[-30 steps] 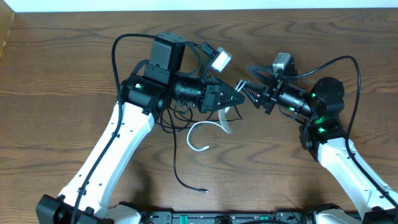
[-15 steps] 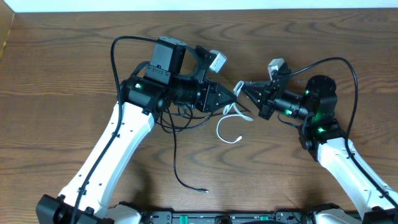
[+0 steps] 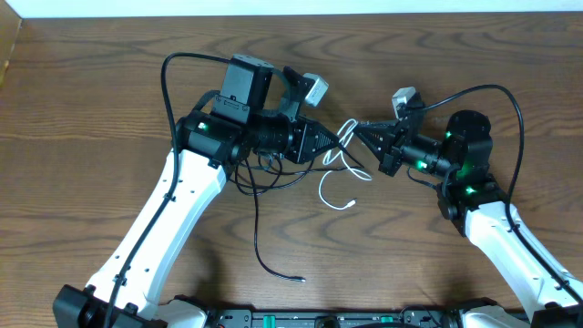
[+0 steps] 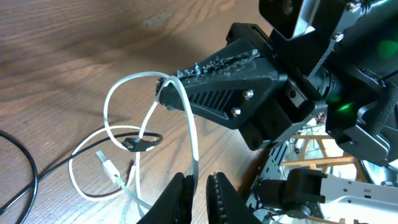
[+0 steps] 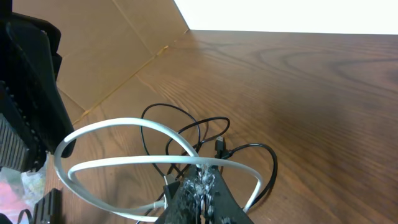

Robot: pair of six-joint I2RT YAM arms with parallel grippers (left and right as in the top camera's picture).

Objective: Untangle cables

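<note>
Spanning left hand [image 3: 333,146], right hand [image 3: 357,128]: white cable [image 3: 321,190].

Soft, even light covers the tabletop [image 3: 91,109]; shadows beside the arms [image 3: 173,219] are faint. The left wrist view shows pale glare on the wood upper left, a crisp white cable [image 4: 194,143], blurred background right. The right wrist view's top edge is blown white.

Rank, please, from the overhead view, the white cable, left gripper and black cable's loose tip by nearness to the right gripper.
1. white cable, held by right gripper
2. left gripper, just left
3. black cable's loose tip, far front-left
</note>
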